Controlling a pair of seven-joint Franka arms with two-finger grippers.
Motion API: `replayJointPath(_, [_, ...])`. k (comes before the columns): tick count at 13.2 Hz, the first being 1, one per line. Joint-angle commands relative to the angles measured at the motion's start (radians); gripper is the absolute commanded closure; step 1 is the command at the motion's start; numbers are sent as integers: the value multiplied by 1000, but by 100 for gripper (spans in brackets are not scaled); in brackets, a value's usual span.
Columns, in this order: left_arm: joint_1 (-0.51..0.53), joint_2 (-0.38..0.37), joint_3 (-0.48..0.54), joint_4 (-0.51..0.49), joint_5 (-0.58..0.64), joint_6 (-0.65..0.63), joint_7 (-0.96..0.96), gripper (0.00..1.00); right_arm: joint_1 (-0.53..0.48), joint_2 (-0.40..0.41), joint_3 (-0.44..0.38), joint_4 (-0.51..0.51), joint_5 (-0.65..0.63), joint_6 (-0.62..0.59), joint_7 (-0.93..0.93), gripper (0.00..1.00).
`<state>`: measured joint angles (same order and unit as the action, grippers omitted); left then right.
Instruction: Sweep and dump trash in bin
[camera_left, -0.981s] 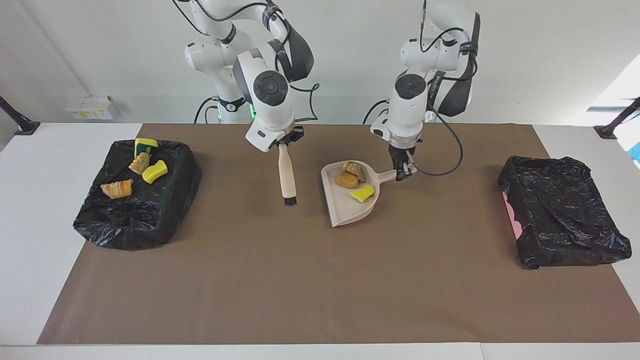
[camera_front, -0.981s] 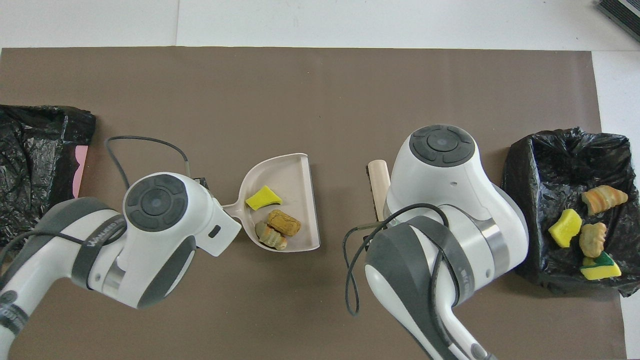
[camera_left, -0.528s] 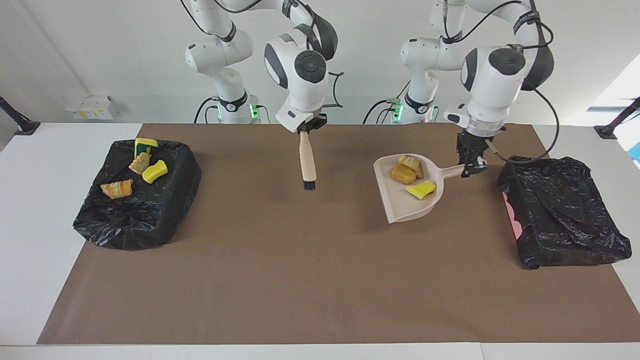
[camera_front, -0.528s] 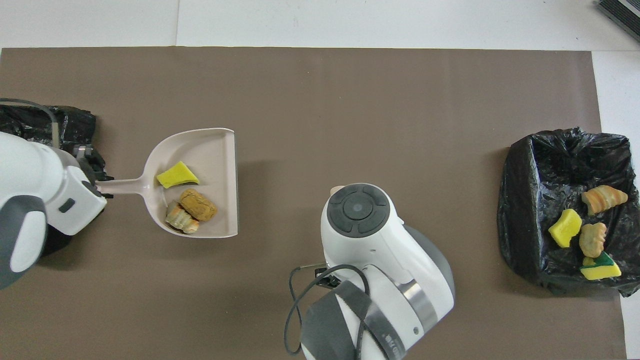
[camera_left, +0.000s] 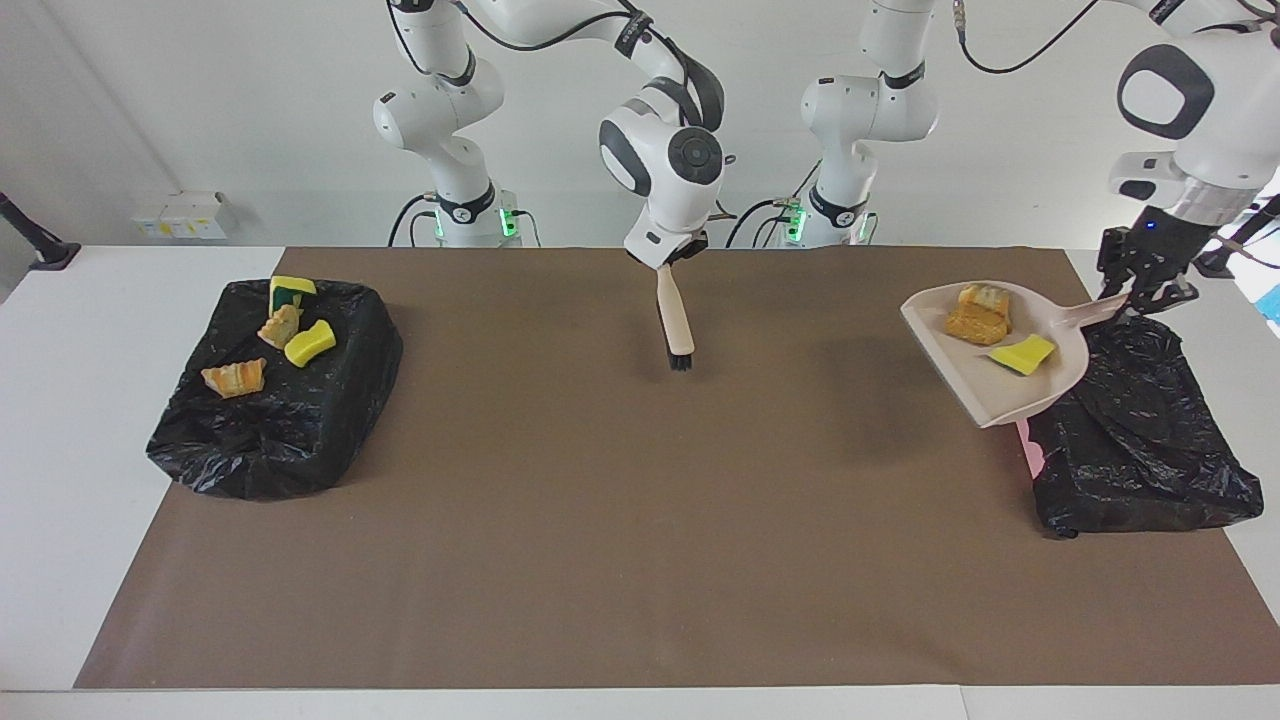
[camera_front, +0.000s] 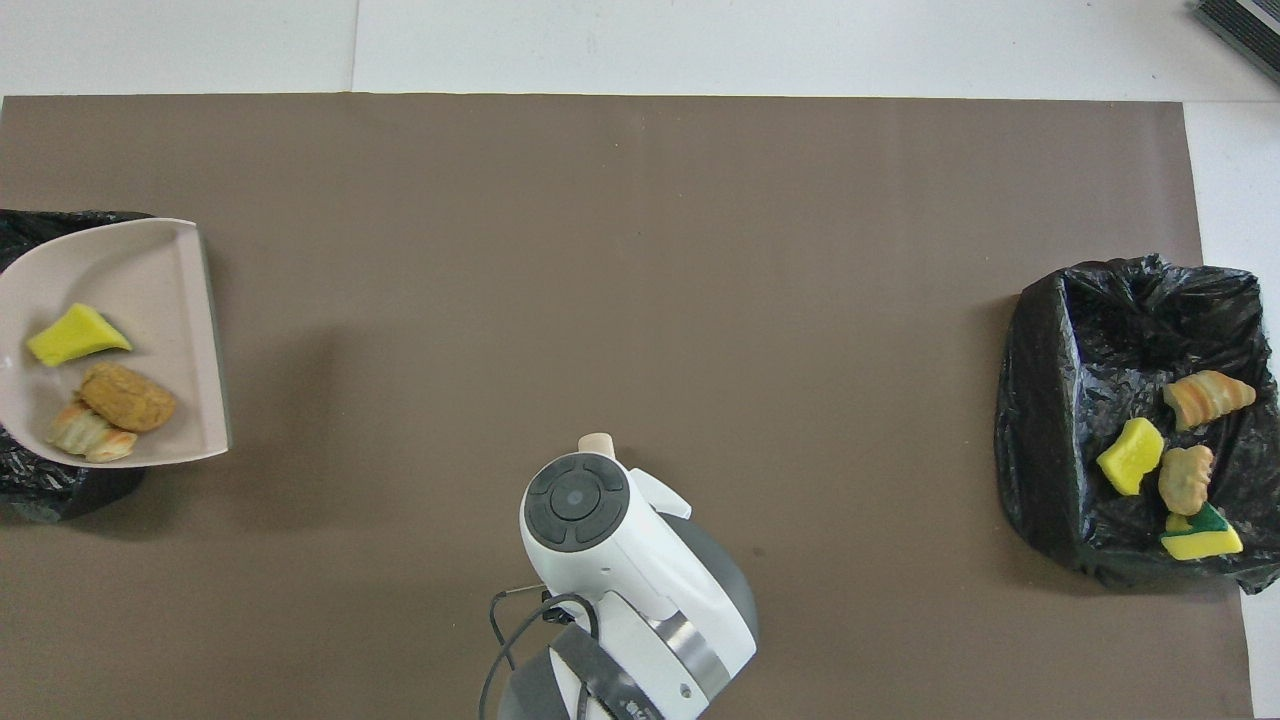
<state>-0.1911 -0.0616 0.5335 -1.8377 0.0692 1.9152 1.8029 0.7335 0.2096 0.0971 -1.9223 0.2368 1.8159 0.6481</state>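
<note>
My left gripper (camera_left: 1145, 288) is shut on the handle of the beige dustpan (camera_left: 985, 385), which hangs tilted over the edge of the black-bagged bin (camera_left: 1140, 440) at the left arm's end. In the pan (camera_front: 150, 290) lie three pieces of trash: a yellow sponge (camera_left: 1024, 353) (camera_front: 75, 335), a tan chunk (camera_left: 977, 322) (camera_front: 127, 397) and a striped bread-like one (camera_left: 985, 297) (camera_front: 85, 432). My right gripper (camera_left: 668, 262) is shut on the brush (camera_left: 676, 318), bristles hanging down over the mat's middle. In the overhead view the right arm hides this gripper.
A second black-bagged bin (camera_left: 280, 420) (camera_front: 1080, 330) at the right arm's end holds several scraps (camera_left: 308, 343) (camera_front: 1130, 456). A brown mat (camera_left: 640, 520) covers the table. A pink edge (camera_left: 1030, 438) shows on the bin under the dustpan.
The left arm has carried the loaded dustpan from the mat's middle to over the bin at its own end, rising. The right arm has drawn the brush down and toward the robots.
</note>
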Motion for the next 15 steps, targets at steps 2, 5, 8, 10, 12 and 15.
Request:
replayJointPath(2, [135,176,39,246,-9,-12,168,100,67,46,1,-7,35,112,122,100])
replayJointPath(5, [202,236,42,325,82,89,251,100,66,48,1,-9,35,118,133,92])
replayJointPath(8, [199,267,42,324,226,209,245,100,67,45,1,-3,32,100,131,0])
replayJointPath(10, [202,278,42,299,288,275,213,100,52,28,0,28,27,39,122,0])
replayJointPath(12, [191,269,42,252,364,288,153,100,35,24,-7,78,19,-10,120,0])
replayJointPath(15, [157,217,40,161,565,288,-55,100,0,-18,-10,121,4,-63,114,0])
